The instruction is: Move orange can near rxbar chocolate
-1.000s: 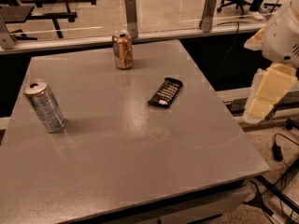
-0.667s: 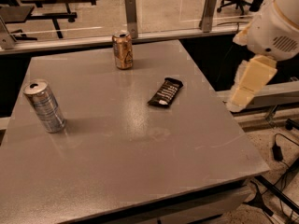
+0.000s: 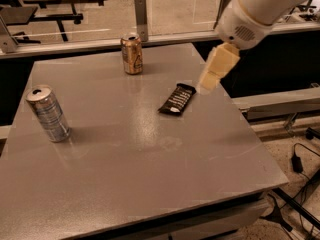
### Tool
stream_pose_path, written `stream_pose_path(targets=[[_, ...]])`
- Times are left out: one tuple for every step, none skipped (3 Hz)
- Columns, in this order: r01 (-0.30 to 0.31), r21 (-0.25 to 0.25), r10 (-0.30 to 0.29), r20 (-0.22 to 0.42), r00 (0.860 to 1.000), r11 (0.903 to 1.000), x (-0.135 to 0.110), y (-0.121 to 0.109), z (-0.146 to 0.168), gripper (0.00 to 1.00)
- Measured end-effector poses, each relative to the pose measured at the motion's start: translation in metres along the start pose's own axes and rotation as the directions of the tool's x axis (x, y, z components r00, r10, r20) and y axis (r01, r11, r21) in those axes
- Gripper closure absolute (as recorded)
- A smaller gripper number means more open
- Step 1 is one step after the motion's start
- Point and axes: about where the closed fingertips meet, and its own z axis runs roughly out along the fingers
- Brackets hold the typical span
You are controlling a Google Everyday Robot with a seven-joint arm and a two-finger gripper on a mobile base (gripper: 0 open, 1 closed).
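The orange can [image 3: 132, 54] stands upright near the far edge of the grey table [image 3: 125, 184], left of centre. The rxbar chocolate [image 3: 177, 99], a flat black wrapper with white lettering, lies right of the table's middle, nearer to me than the can and to its right. My gripper [image 3: 204, 88], pale cream on a white arm [image 3: 255, 11], hangs above the table just right of the bar's far end. It holds nothing and is well to the right of the orange can.
A silver-blue striped can [image 3: 48, 113] stands upright near the table's left edge. A glass barrier with metal posts [image 3: 141, 14] runs behind the far edge. Cables [image 3: 300, 164] lie on the floor to the right of the table.
My arm has swung left from beyond the table's right edge to above the table, and the gripper is now close to the bar. The cans and the bar have not moved.
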Motion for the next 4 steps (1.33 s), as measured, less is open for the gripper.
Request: stream_pose_path(targets=[[-0.017, 0.009, 0.016, 0.039, 0.999, 0.9998, -0.052, -0.024, 0.038, 0.00], [-0.036, -0.006, 0.036, 0.066, 0.997, 0.9993, -0.082, -0.041, 0.068, 0.00], [-0.079, -0.013, 0.080, 0.095, 0.992, 0.9968, -0.109, -0.064, 0.101, 0.00], [-0.133, -0.035, 0.137, 0.129, 0.982, 0.9905, -0.132, -0.083, 0.135, 0.00]])
